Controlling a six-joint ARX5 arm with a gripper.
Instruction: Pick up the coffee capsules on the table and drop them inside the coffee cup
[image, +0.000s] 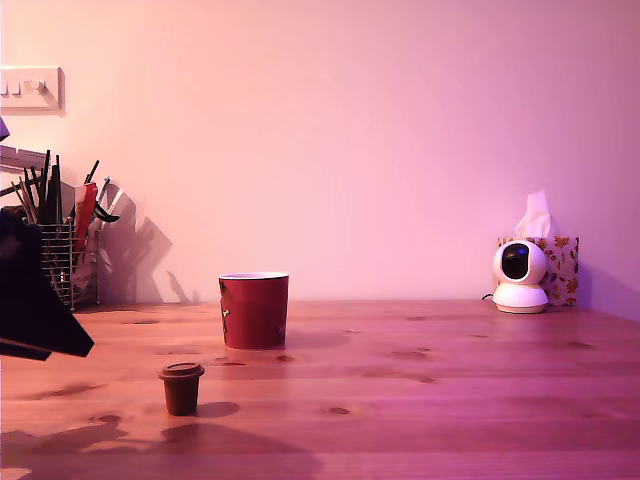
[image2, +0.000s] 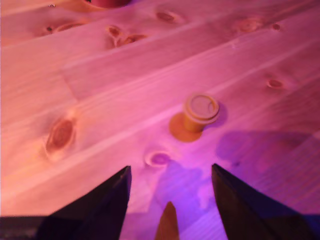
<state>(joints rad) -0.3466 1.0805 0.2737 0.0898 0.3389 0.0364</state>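
Brown coffee capsule (image: 181, 388) upright on the table (image: 420, 400), wider rimmed end uppermost, near the front edge toward the exterior view's left. Seen from above in the wrist view (image2: 199, 112), lid a pale ring, small shadow pooled at the base. Only this one capsule visible in either picture.

Coffee cup (image: 254, 310) upright behind the capsule and a little to the exterior view's right, near but apart from it, red with a pale rim; contents not visible from this angle. Just a sliver of its red base caught at the edge of the wrist view (image2: 109, 2).

Gripper (image2: 170, 200) above bare wood, short of the capsule and touching nothing. Two dark fingers (image2: 107, 210) about half open, gap between them empty, capsule ahead of the gap and slightly off to one side. In the exterior view, only a dark mass of the arm (image: 35, 300) at the left edge, its shadow thrown across the planks below.

Farther back, wire mesh pen holder (image: 62, 262) against the wall at the exterior view's left, stuffed with dark pens. At the far right, small white camera (image: 520, 275) just in front of a patterned tissue box (image: 560, 265). Switch plate (image: 30, 88) high on the wall at the left.
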